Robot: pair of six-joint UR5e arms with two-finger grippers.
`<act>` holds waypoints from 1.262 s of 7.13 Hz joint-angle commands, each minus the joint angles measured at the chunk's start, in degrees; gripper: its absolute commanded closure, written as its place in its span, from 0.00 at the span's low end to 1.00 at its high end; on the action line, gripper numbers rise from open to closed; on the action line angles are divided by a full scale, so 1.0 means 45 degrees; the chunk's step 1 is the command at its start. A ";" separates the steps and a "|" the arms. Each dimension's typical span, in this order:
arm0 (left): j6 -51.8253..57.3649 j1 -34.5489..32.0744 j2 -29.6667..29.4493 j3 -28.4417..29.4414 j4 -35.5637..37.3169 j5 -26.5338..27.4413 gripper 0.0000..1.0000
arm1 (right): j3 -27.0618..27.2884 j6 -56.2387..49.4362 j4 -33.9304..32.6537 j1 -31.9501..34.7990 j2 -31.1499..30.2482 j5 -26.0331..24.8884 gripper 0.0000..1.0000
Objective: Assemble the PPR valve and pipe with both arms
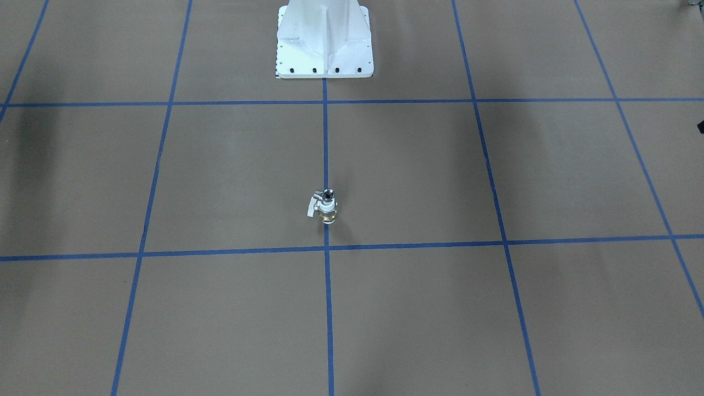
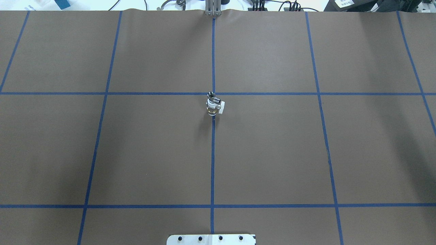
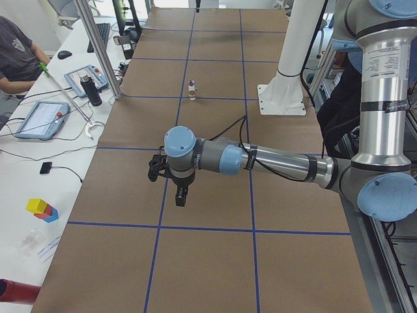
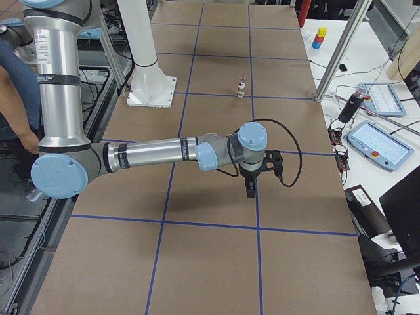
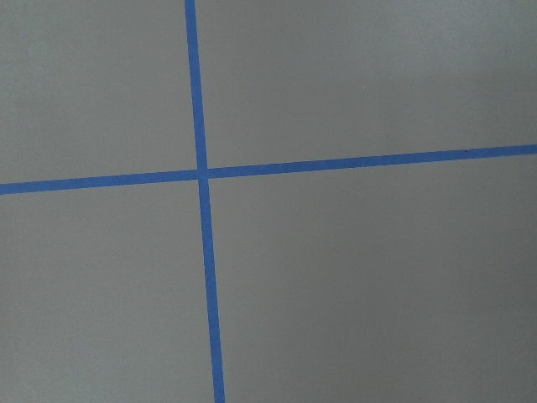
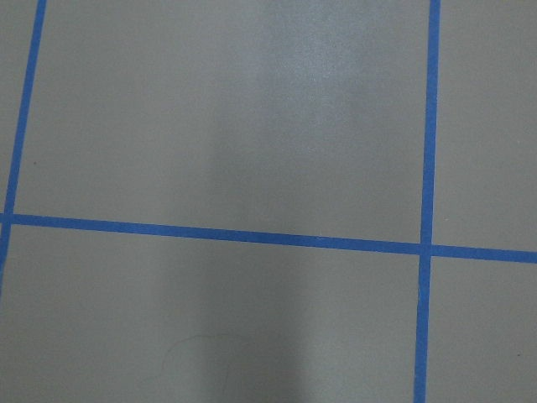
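Observation:
The PPR valve (image 1: 328, 211) stands upright on the centre blue line, brass middle low, white socket above, pale grey lever at its side. The silvery pipe (image 1: 328, 193) stub sits in its top end, dark bore up. Both also show in the overhead view: the valve (image 2: 213, 108) and the pipe (image 2: 211, 95). My left gripper (image 3: 180, 194) hangs over bare table far from the valve (image 3: 191, 89). My right gripper (image 4: 251, 189) hangs likewise, far from the valve (image 4: 241, 87). I cannot tell whether either is open or shut. Both wrist views show only paper and tape.
The white bolted pedestal (image 1: 324, 41) stands at the robot's side of the table. Brown paper with a blue tape grid (image 2: 213, 153) covers the table. Tablets (image 3: 42, 117), a bottle (image 3: 93, 91), coloured blocks (image 3: 42, 208) and a person (image 3: 16, 55) are on the operators' side.

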 commanded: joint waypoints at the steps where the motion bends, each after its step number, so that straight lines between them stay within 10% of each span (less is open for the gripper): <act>1: -0.0013 -0.0015 0.0019 0.0010 -0.0021 -0.0008 0.00 | -0.0038 0.0061 0.0019 0.0010 0.0068 -0.0425 0.00; 9: -0.0013 -0.0015 -0.0098 -0.0146 -0.0139 -0.0008 0.00 | 0.0099 0.0588 0.0176 -0.0028 0.0009 -0.0682 0.00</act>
